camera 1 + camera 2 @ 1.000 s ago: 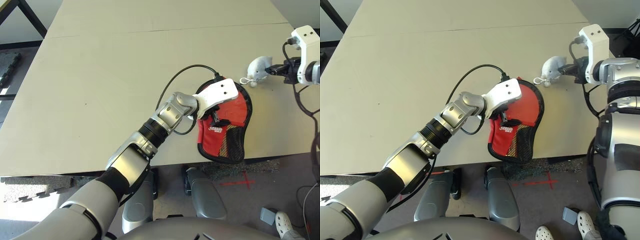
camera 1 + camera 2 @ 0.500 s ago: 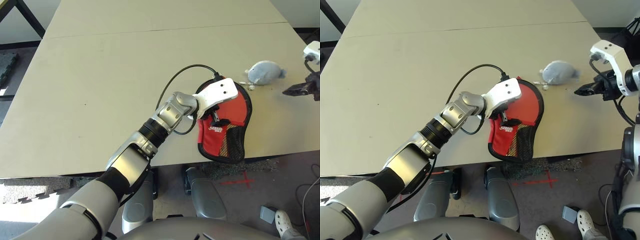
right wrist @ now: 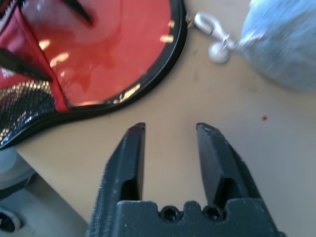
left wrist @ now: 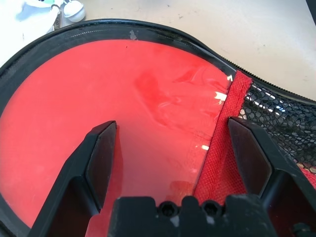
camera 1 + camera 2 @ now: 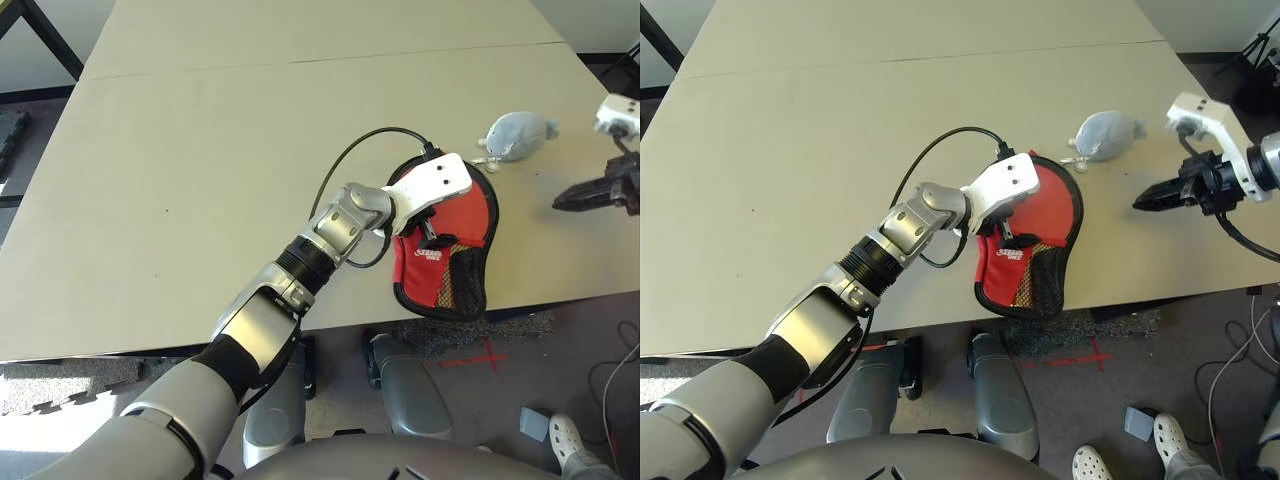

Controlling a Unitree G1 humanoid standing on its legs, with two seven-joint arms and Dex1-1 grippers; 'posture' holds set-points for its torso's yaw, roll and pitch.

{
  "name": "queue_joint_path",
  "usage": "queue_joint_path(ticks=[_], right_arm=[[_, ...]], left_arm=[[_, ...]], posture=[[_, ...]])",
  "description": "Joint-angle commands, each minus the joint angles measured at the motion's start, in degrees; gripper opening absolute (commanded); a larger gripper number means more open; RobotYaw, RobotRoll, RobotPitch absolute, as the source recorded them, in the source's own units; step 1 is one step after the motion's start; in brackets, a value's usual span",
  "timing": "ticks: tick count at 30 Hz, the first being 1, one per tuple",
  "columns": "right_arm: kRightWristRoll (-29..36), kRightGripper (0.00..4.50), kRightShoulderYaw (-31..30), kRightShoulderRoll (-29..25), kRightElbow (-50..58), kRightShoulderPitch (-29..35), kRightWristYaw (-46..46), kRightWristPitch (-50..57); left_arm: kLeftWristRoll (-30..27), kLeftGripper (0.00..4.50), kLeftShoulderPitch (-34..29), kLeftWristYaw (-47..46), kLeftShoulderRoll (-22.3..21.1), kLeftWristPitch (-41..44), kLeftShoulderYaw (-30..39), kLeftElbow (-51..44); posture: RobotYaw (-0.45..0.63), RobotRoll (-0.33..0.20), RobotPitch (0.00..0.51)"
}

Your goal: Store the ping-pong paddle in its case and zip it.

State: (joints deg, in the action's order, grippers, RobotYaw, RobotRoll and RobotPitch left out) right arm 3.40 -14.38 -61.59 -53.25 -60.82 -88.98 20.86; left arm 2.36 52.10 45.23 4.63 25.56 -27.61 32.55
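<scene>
The case (image 5: 478,225) lies red side up at the table's front edge, its black mesh pocket (image 5: 462,283) and white logo toward me, the zipper edge running round it. My left gripper (image 5: 432,238) hovers just over the case's red face (image 4: 148,98), open, fingers (image 4: 101,153) wide apart with nothing between them. My right gripper (image 5: 1140,204) hangs low over bare table to the right of the case, open and empty (image 3: 170,128). The ping-pong paddle is hidden from view.
A small grey plush toy (image 5: 515,135) with a white clip (image 3: 210,29) lies on the table just beyond the case's far right edge. A black cable (image 5: 350,160) loops from my left wrist over the tabletop. The table's front edge (image 5: 330,318) runs right beneath the case.
My right gripper let go of the grey plush toy, which now lies on the table, then drew back to the right and opened. The left arm has stayed over the case.
</scene>
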Motion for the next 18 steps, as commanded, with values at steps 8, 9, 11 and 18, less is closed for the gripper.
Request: queue_joint_path(ticks=[8,9,11,18], right_arm=[[-5.9,4.45,5.3,3.9,-14.5,-7.7,15.1,-17.9],[-6.8,4.45,5.2,4.6,-15.6,-7.9,17.1,-19.0],[-8.1,4.45,5.4,5.8,-17.4,-8.2,20.3,-20.0],[-11.0,4.45,6.5,11.5,-21.6,-7.8,32.3,-22.6]], left_arm=[[2.1,4.5,-3.2,0.5,-0.6,2.5,-2.2,3.5],[2.1,4.5,-3.3,0.5,-0.6,2.6,-2.2,3.3],[2.0,4.5,-3.4,0.6,-0.6,2.7,-2.2,3.1],[1.6,4.5,-5.0,0.6,-1.0,5.2,-2.3,-0.6]], posture=[[-0.08,0.0,0.251],[-0.08,0.0,0.252],[-0.08,0.0,0.254],[-0.04,0.0,0.275]])
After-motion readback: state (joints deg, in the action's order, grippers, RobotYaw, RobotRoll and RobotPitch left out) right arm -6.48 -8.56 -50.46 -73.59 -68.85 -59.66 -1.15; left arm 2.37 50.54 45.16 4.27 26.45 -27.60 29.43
